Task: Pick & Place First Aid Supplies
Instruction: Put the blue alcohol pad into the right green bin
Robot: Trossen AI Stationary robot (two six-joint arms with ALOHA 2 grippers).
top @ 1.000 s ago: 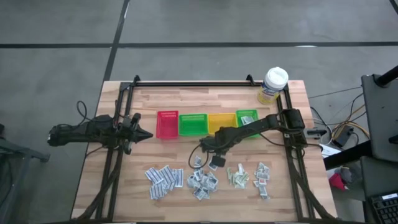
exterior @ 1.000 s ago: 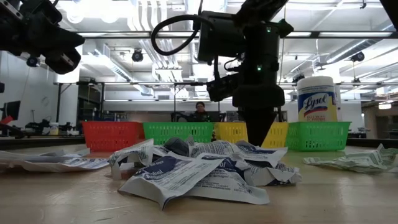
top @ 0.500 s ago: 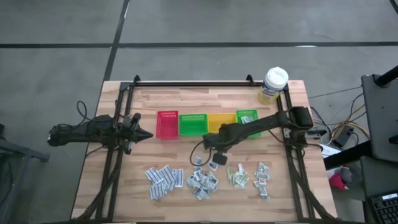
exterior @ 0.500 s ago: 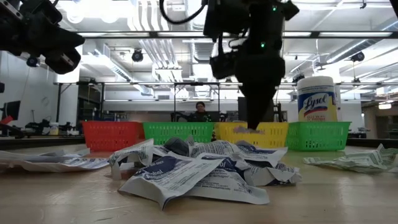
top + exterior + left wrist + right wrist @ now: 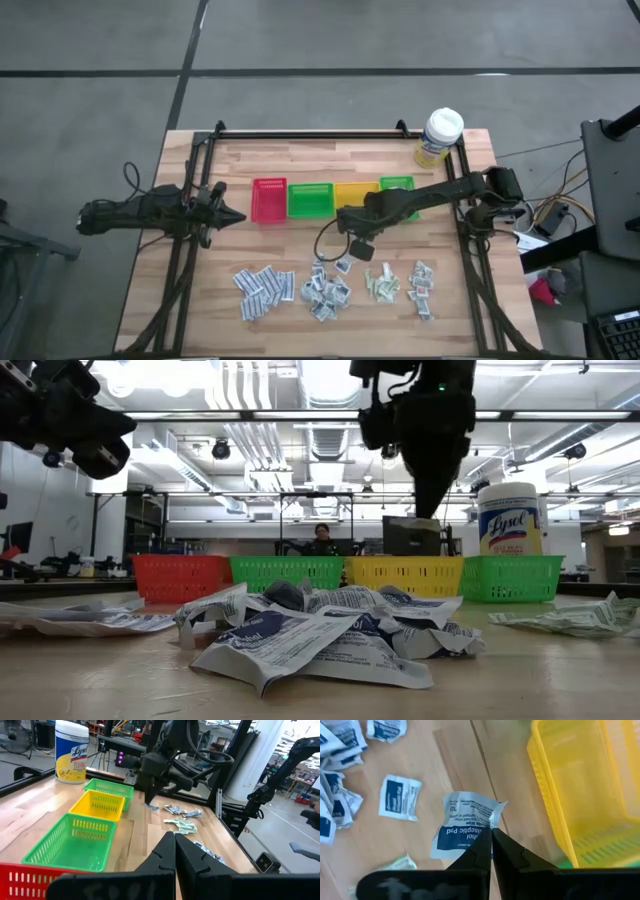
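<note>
Dangling "Pad" sachet [image 5: 465, 832], "Lysol" tub [image 5: 509, 518] behind

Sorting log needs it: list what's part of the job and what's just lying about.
Job: sachet pinched in the right gripper; sachet piles; red, green, yellow bins; left gripper, shut, waiting at the left.
Lying about: wipes tub.

The tabletop [image 5: 230, 240] is pale, matt wood planking. The sachet [image 5: 465, 822] is crinkled printed paper; the yellow bin [image 5: 590, 785] is glossy slotted plastic. The right end effector [image 5: 491, 837] looks matt black.
</note>
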